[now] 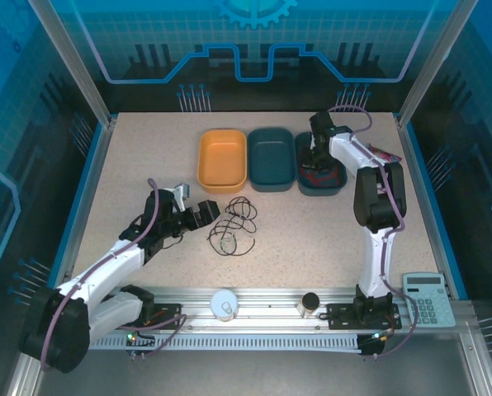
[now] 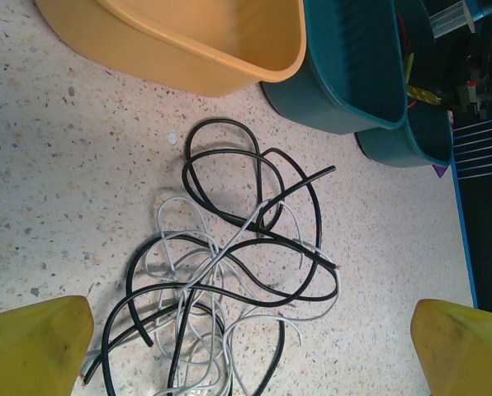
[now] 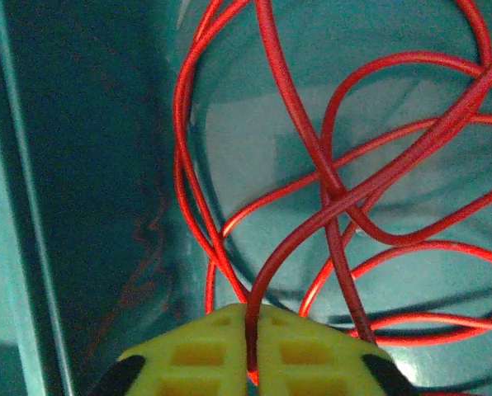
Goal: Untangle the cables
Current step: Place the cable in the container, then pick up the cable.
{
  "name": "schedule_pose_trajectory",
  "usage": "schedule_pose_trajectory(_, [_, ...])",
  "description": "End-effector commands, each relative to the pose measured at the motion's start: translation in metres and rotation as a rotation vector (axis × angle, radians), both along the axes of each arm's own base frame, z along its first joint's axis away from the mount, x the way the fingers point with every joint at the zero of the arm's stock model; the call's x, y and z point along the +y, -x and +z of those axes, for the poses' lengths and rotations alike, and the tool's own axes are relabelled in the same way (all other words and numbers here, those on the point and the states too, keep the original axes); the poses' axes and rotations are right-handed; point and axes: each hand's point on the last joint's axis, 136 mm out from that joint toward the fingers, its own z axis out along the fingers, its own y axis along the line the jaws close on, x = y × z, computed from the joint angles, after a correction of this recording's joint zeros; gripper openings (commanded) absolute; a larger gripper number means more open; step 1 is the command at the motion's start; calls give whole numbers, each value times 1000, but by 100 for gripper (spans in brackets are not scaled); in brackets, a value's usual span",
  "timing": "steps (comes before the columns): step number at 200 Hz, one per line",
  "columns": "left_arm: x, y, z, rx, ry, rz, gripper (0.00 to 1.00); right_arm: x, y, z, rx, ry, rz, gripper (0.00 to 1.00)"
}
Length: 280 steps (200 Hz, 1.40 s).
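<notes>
My left gripper (image 1: pixel 201 216) lies low over the table, jaws wide apart and empty. The black cable (image 2: pixel 221 122) and white cable (image 2: pixel 177 200) sit tangled just beyond its tips. Farther out, my right gripper (image 3: pixel 253 334) reaches down into the teal bin (image 3: pixel 106 165), pinching a red cable (image 3: pixel 335 196) strand.

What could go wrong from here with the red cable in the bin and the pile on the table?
1. The right gripper pinches one strand of the red cable inside the teal bin; if it lifts without letting go, the loops may be dragged out.
2. The black cable and white cable lie interlaced under the open left gripper; a grab there could catch both and tighten the tangle.
</notes>
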Motion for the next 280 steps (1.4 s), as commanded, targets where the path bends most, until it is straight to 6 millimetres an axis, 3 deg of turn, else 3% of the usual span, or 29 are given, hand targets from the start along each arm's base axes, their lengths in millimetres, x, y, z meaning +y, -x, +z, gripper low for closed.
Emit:
schedule_pose_trajectory(1, [0,-3,9,-35,-21,-8,99,-1,-1,40,-83,-7,-2,18])
schedule_pose_trajectory(63, [-1,-3,11,-35,-19,-16,99,-3,11,74,-139,33,1,32])
schedule_pose_trajectory(96, [-3,-1,13,-37,-12,-29,99,2,18,92,-175,30,12,35])
schedule_pose_trajectory(141, [-9,-1,21,-37,4,-68,99,38,45,128,-272,39,79,45])
schedule_pose_trajectory(180, [-12,-5,23,-15,14,-66,99,88,84,148,-335,0,160,59])
schedule_pose_trajectory(214, [-16,-9,17,33,15,-72,99,124,119,148,-321,-19,212,69])
schedule_pose_trajectory(233, [-15,-8,7,72,-2,-70,99,137,138,138,-281,-18,226,77])
schedule_pose_trajectory(238, [-15,-8,6,75,-2,-74,99,140,143,136,-274,-16,227,81])
schedule_pose_trajectory(242, [-15,-7,4,82,-3,-73,99,142,146,134,-268,-16,227,97])
schedule_pose_trajectory(244, [-15,-7,3,85,-3,-72,99,143,148,133,-263,-15,228,100])
schedule_pose_trajectory(280, [-15,-3,-8,117,-10,-82,94,153,175,114,-202,-14,201,100])
